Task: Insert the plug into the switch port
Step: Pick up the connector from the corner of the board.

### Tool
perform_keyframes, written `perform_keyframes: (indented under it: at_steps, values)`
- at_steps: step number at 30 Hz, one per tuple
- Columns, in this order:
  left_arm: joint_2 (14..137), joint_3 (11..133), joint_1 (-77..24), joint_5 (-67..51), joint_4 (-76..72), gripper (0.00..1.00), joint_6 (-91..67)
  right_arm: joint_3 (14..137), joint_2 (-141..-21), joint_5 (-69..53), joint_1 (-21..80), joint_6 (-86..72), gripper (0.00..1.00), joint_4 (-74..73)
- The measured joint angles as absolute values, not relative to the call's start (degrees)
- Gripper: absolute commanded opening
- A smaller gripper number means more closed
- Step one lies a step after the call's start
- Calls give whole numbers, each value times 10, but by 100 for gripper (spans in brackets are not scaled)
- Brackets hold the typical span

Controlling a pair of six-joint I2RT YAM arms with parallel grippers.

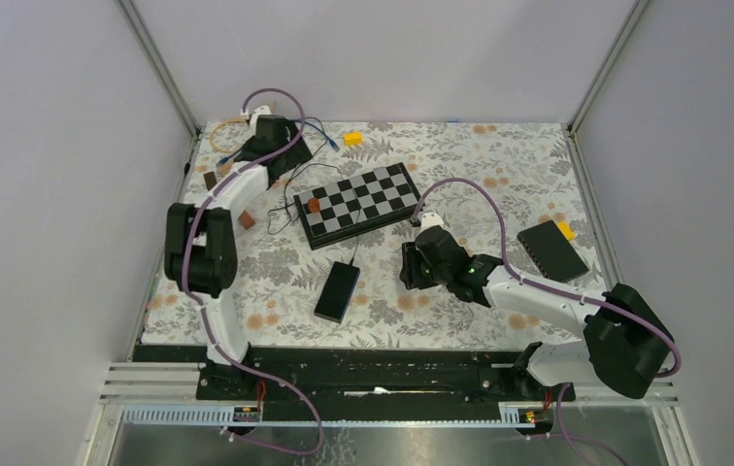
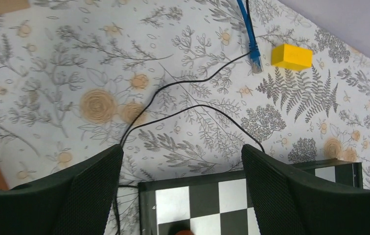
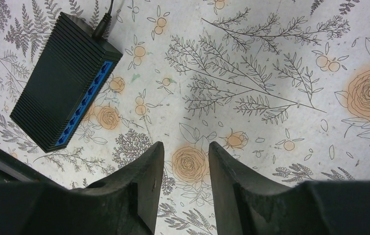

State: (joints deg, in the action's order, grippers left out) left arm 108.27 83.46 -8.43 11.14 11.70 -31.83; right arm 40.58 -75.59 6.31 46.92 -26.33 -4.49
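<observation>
**A:** What took up most of the view?

**B:** The desk (image 1: 460,155), covered in a grey floral cloth with orange roses. Toward its far middle lay a folding black-and-white chessboard (image 1: 358,204), set at a slant, with a small brown piece (image 1: 314,205) on its left end.

**A:** And the switch?

**B:** The black ribbed network switch (image 3: 60,81) lay flat on the cloth on the near side of the chessboard, apart from it. Its row of blue ports ran along the long side that faced the right arm. A thin black lead (image 3: 105,19) was plugged into its far end. A second flat black box (image 1: 551,250) lay well off to the right.

**A:** How did the grippers stand?

**B:** The left gripper (image 2: 182,161) hung over the far left of the desk, above the chessboard's edge. Its jaws were spread wide, with nothing between them. The right gripper (image 3: 185,156) hovered over bare cloth just right of the switch. Its jaws stood a narrow gap apart and held nothing.

**A:** Where was the plug?

**B:** The blue network cable (image 2: 246,29) trailed across the far left of the desk. Its clear plug (image 2: 256,66) lay on the cloth just beside a yellow rectangular block (image 2: 291,57). That put it ahead of the left gripper and well apart from the switch.
</observation>
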Motion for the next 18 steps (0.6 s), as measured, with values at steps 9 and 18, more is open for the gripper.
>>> perform_keyframes:
  at_steps: [9, 18]
  values:
    - [1175, 932, -77, 132, 124, 93, -273, 406, -753, 63, 468, -263, 47, -49]
    - [1228, 1001, -43, 187, 58, 94, -166, 402, -750, 53, 467, -259, 47, -54]
